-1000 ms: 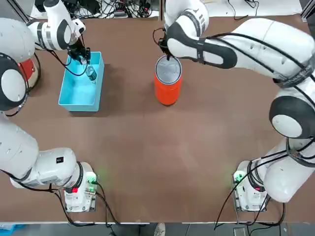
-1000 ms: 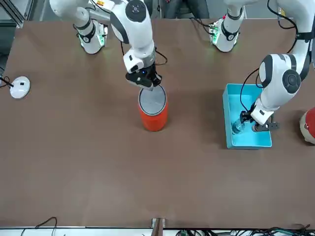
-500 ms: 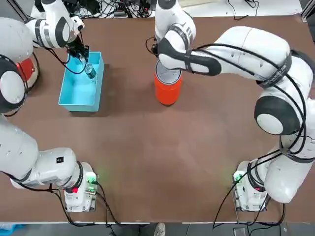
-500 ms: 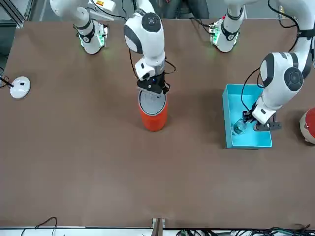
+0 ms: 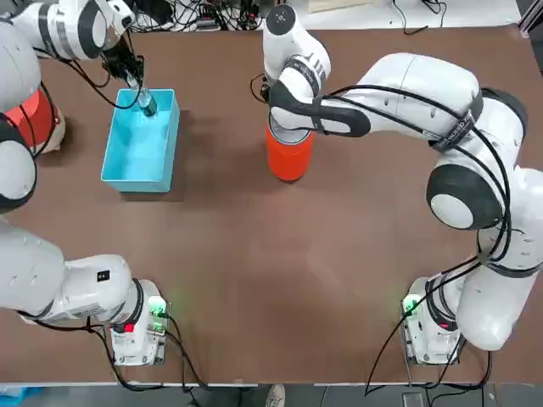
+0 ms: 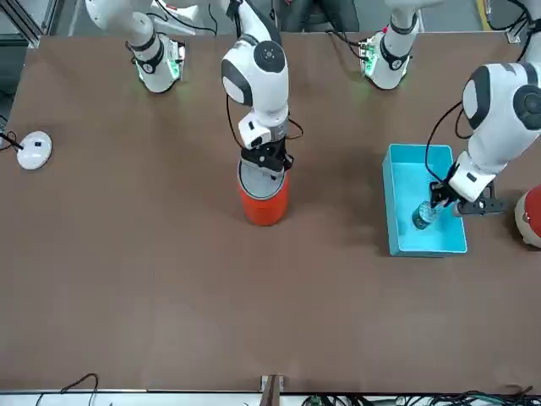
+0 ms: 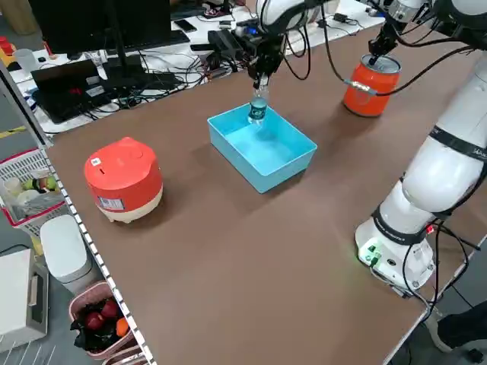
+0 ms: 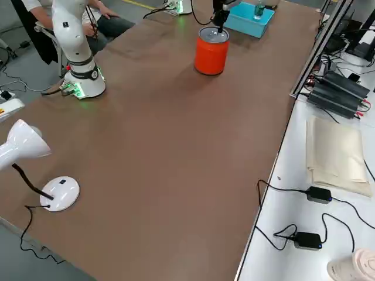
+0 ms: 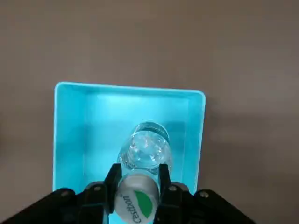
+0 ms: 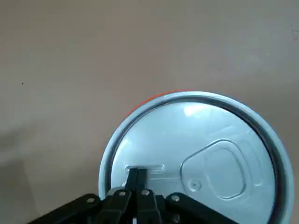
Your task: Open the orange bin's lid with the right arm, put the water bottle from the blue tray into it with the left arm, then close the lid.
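While left tool (image 9: 139, 171) has shifted above blue tray (image 9: 131, 87), bottle (image 9: 145, 151) gripped, right tool (image 10: 137, 171) closed over lid (image 10: 210, 154)

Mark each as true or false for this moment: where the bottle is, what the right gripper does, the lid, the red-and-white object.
1. The left gripper grips the water bottle near its cap. True.
2. The orange bin stands inside the blue tray. False: it stands on the table, apart from the tray.
3. The right gripper is closed, with its fingertips over the lid. True.
4. The lid is off the bin and lies on the table. False: it is on top of the bin.
5. The red-and-white rounded object is in the tray. False: it stands on the table beside the tray.
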Robot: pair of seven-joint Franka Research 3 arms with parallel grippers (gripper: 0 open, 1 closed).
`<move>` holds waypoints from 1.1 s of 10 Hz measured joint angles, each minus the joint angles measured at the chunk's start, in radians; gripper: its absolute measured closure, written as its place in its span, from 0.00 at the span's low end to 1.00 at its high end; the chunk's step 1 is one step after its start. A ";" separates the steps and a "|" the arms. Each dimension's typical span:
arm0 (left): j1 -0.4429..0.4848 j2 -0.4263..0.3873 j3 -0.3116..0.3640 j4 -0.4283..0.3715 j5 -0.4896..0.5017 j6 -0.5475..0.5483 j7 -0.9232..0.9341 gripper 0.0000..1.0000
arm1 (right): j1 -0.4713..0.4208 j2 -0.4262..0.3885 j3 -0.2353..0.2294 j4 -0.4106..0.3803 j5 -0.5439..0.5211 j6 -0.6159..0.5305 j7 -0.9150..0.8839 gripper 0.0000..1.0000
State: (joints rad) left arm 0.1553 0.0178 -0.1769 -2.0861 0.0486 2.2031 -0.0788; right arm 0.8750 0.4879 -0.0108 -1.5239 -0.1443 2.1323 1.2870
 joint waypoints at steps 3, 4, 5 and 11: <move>-0.002 -0.025 -0.035 0.129 -0.002 -0.189 -0.037 0.63 | 0.010 0.011 -0.001 0.016 -0.035 -0.007 0.023 0.99; -0.003 -0.028 -0.056 0.192 -0.002 -0.278 -0.075 0.63 | 0.011 0.014 -0.001 0.031 -0.035 -0.031 0.023 0.99; -0.004 -0.030 -0.087 0.243 -0.003 -0.342 -0.127 0.63 | 0.011 0.018 -0.001 0.061 -0.035 -0.081 0.022 0.99; -0.013 -0.013 -0.303 0.342 -0.086 -0.382 -0.479 0.63 | -0.053 -0.017 -0.013 0.190 0.029 -0.275 -0.104 0.99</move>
State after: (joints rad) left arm 0.1422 0.0047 -0.4794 -1.7444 -0.0373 1.8214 -0.5582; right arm 0.8215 0.4713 -0.0234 -1.3342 -0.1150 1.8572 1.1828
